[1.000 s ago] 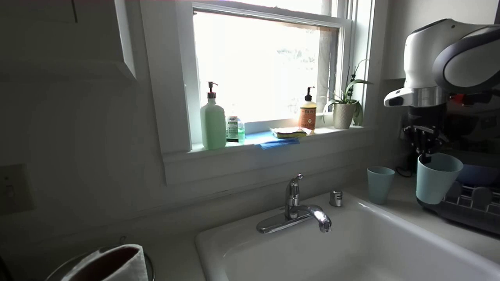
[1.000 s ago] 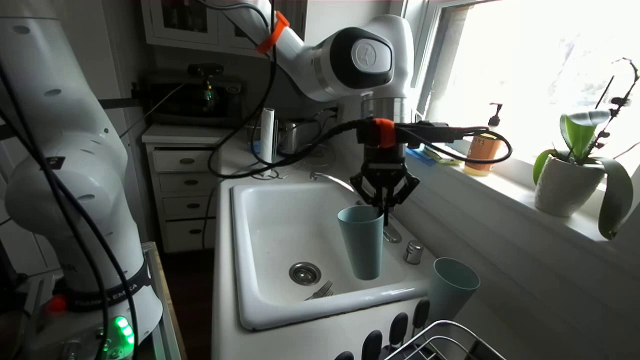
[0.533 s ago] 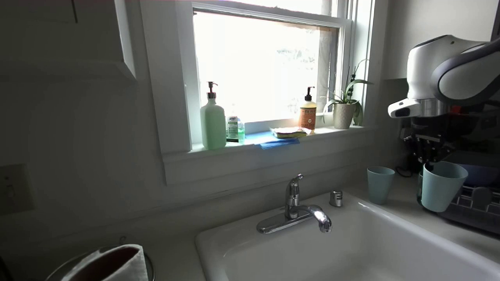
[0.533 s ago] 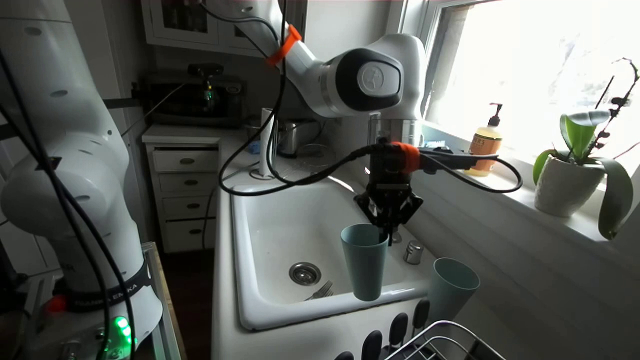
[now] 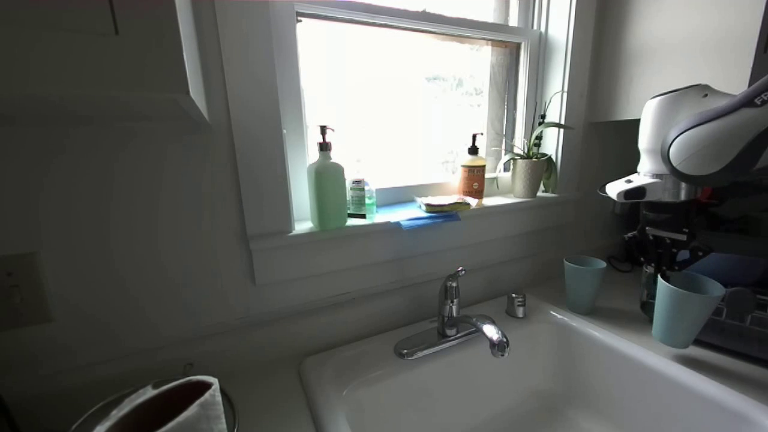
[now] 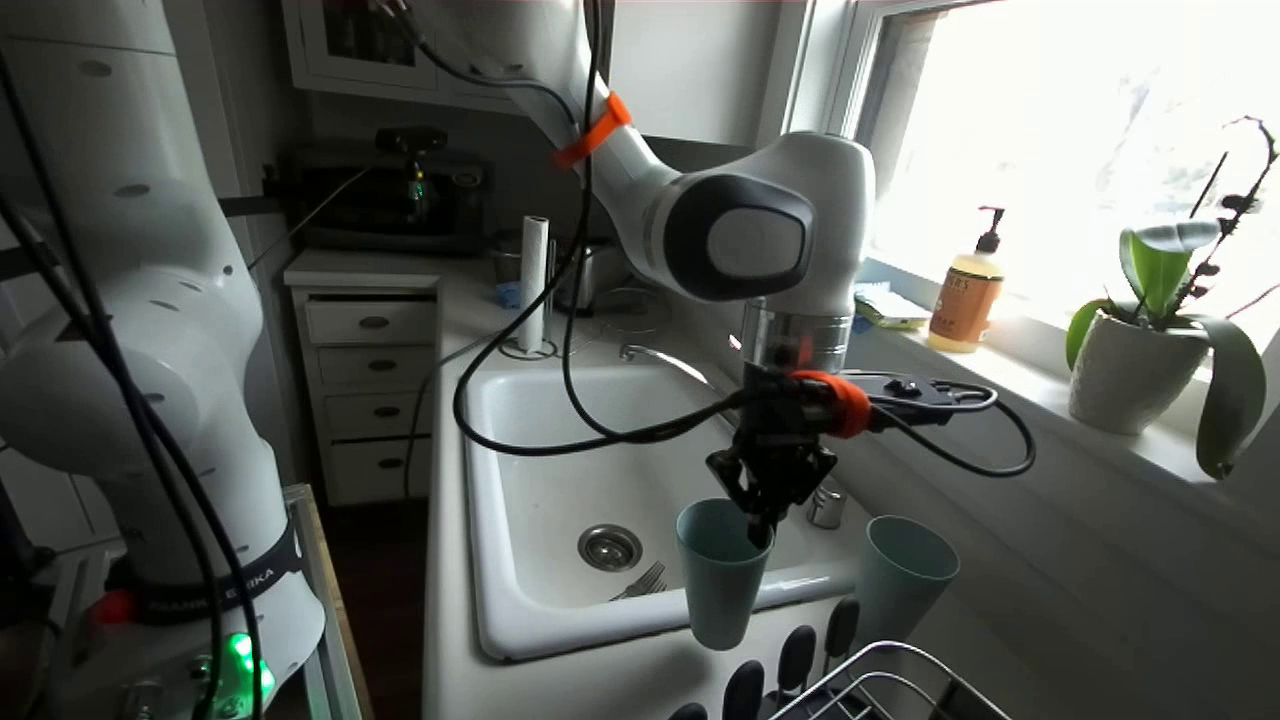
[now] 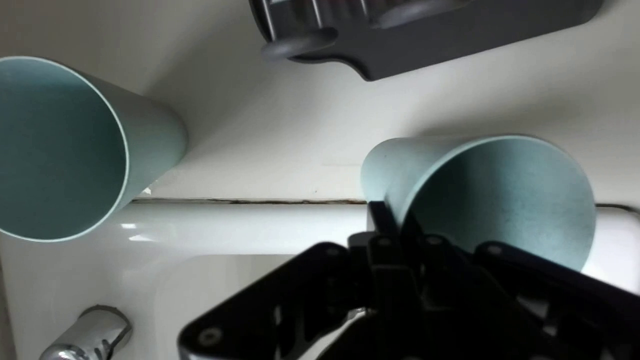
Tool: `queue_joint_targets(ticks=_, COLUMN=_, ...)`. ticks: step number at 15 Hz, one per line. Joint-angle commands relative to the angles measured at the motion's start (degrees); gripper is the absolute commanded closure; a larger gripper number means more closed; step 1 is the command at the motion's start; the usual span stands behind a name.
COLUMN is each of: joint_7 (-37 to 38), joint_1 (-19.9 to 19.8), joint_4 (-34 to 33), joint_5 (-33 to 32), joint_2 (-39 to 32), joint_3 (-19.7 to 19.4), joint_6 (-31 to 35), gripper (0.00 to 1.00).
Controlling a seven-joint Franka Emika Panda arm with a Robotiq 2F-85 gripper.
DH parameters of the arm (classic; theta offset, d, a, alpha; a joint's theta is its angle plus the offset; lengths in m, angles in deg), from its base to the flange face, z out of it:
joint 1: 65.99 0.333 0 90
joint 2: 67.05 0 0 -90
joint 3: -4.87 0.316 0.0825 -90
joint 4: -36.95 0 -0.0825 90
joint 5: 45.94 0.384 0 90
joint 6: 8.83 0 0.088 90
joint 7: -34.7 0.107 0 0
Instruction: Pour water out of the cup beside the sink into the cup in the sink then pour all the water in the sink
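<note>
My gripper (image 7: 395, 215) is shut on the near rim of a light blue cup (image 7: 525, 200), one finger inside and one outside. In both exterior views this held cup (image 5: 684, 312) (image 6: 720, 590) hangs nearly upright, low by the sink's edge on the counter side; I cannot tell if its base touches. A second light blue cup (image 6: 905, 580) stands upright on the counter beside the sink's corner; it also shows in the wrist view (image 7: 155, 130). The white sink (image 6: 480, 540) holds a drain and fork (image 6: 645, 580), and no cup shows in it. No water is discernible.
A dark dish rack (image 7: 425, 30) stands on the counter close to both cups. The chrome faucet (image 5: 450, 312) and a chrome cap (image 5: 516, 305) rise from the sink's back rim. Soap bottles, a sponge and a potted plant (image 6: 1135, 370) line the window sill.
My gripper and the held cup have moved down, from above the sink's edge to low by the counter. The grip has stayed shut. The standing cup has not moved.
</note>
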Motion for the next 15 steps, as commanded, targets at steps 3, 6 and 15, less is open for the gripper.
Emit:
queue_joint_targets(ticks=3, joint_7=-9.3, joint_1=-2.1, joint_4=0.1, joint_5=4.4, joint_2=-2.7, joint_3=0.3, joint_6=1.7, gripper=0.99)
queue_joint_targets(ticks=6, joint_7=-12.5, joint_1=-3.2, joint_4=-0.9, joint_5=4.1, joint_2=-3.5, joint_3=0.0, joint_6=1.0, gripper=0.99)
queue_joint_targets(ticks=15, joint_7=-20.6, joint_1=-6.6, joint_4=-5.5, joint_5=5.1, joint_2=-4.5, joint_3=-1.1, joint_6=-0.9, gripper=0.29)
